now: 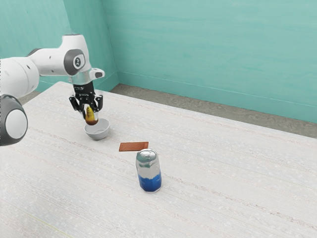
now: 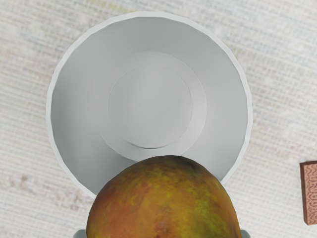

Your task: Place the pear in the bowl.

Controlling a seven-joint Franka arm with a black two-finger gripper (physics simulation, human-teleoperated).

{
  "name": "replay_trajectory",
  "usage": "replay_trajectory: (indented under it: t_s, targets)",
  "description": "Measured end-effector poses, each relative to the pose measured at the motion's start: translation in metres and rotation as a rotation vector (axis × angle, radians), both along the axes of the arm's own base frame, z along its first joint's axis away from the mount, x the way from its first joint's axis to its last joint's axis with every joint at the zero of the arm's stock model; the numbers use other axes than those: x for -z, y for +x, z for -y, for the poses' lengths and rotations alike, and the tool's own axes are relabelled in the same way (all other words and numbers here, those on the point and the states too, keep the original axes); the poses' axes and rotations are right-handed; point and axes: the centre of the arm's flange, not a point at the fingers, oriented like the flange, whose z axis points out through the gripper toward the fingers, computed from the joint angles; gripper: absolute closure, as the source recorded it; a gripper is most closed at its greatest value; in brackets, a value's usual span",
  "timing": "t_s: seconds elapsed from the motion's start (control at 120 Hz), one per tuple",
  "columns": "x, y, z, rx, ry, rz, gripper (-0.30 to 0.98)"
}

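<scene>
Just above the bowl [image 1: 97, 134], pear [image 1: 91, 118] between the jaws, clasped from both sides

Count by kind. Fruit: one pear [image 1: 91, 119]. Bowls: one bowl [image 1: 97, 132], pale grey. Drinks cans: one can [image 1: 149, 171], silver and blue. Flat brown bars: one bar [image 1: 132, 147]. Robot arms: one arm [image 1: 48, 62], white and grey. Claws: one black claw [image 1: 90, 115], with two fingers [image 2: 79, 234]. Counters: one counter [image 1: 223, 173], pale. Floors: one floor [image 1: 218, 111], grey-brown. Loose items tallied: four, namely one fruit, one bowl, one can, one bar; four kinds, a single specimen of each.
</scene>
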Motion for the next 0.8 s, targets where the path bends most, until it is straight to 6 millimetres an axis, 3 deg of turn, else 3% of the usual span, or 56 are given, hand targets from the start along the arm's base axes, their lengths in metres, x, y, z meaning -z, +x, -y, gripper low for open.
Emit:
replay_trajectory:
  t_s: [0.083,0.325,0.592,0.692,0.8]
  targets:
    - [0.012,0.002,-0.004,-0.003,-0.007,-0.003,0.41]
    - [0.017,0.013,-0.014,-0.006,-0.01,0.049,0.42]
    - [0.014,0.016,-0.009,0.005,-0.011,0.067,0.13]
    - [-0.025,0.012,0.015,0.038,0.011,0.095,0.08]
    - [-0.076,-0.019,0.038,0.06,0.045,0.096,0.05]
